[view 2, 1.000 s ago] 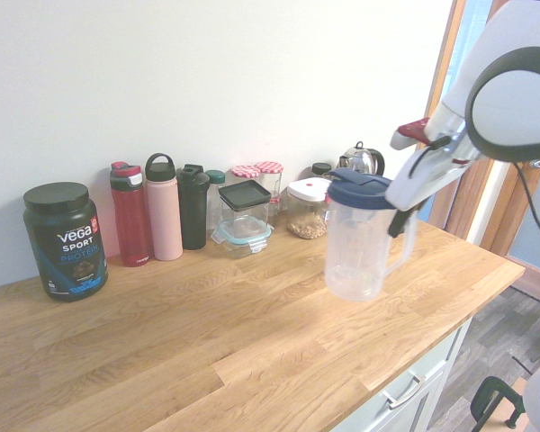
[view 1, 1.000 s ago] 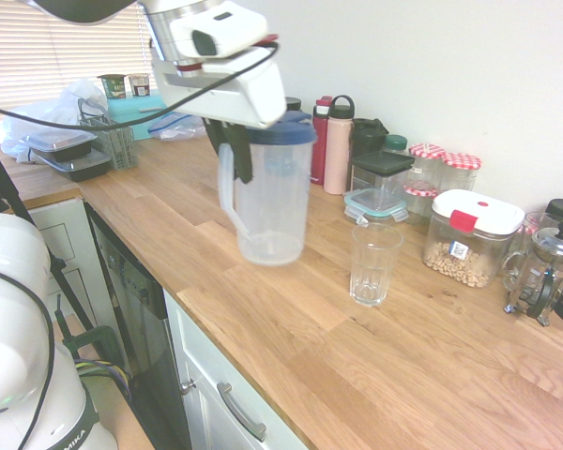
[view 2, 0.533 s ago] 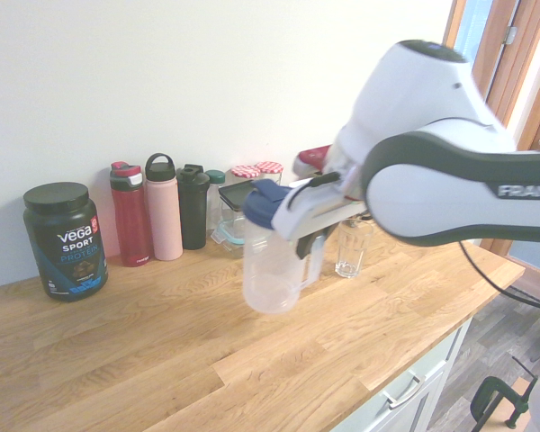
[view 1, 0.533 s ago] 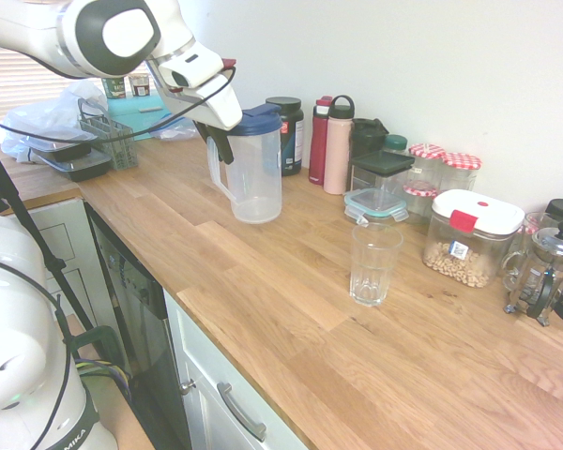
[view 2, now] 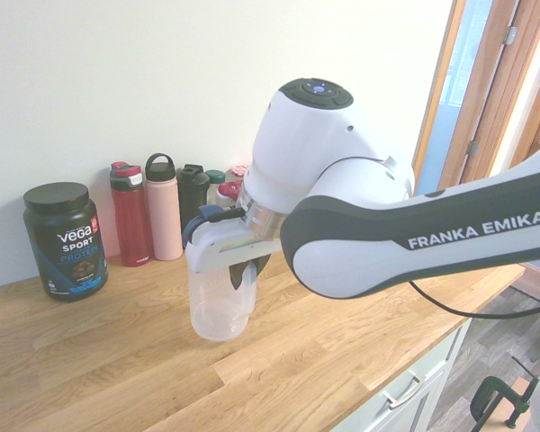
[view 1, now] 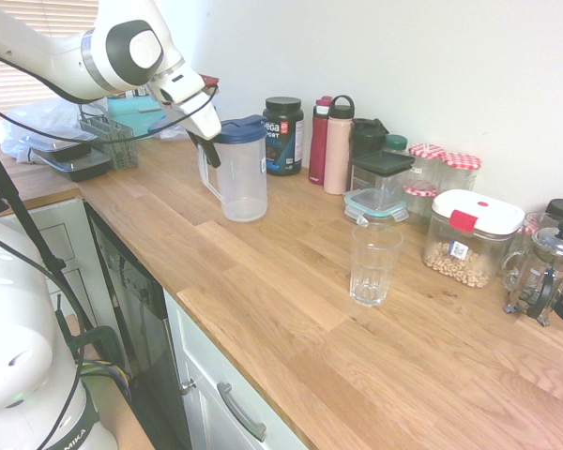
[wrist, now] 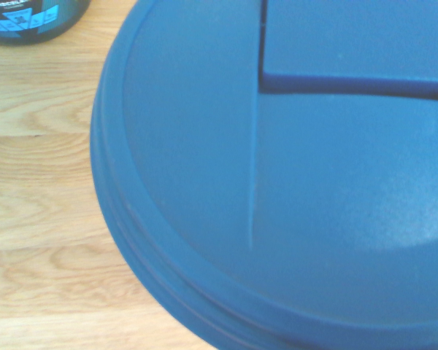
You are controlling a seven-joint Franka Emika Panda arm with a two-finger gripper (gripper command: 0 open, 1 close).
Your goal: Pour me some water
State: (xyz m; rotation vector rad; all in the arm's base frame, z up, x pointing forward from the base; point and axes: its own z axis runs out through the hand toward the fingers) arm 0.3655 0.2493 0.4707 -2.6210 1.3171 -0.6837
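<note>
Item: clear plastic pitcher with blue lid, held upright by its handle in the gripper, jaws clamped nearly shut; at 10 o'clock from the empty ribbed drinking glass, well apart, so unspilled.

The glossy white rounded arm has dark grey joint bands, white "FRANKA EMIKA" lettering, and a black cable looping near the tool.

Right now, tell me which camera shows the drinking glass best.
The first exterior view: the drinking glass stands in full view, upright on the wooden counter, apart from the blue-lidded pitcher. In the second exterior view the arm hides it. The wrist view shows only the pitcher's lid, some counter and part of the protein tub.
</note>
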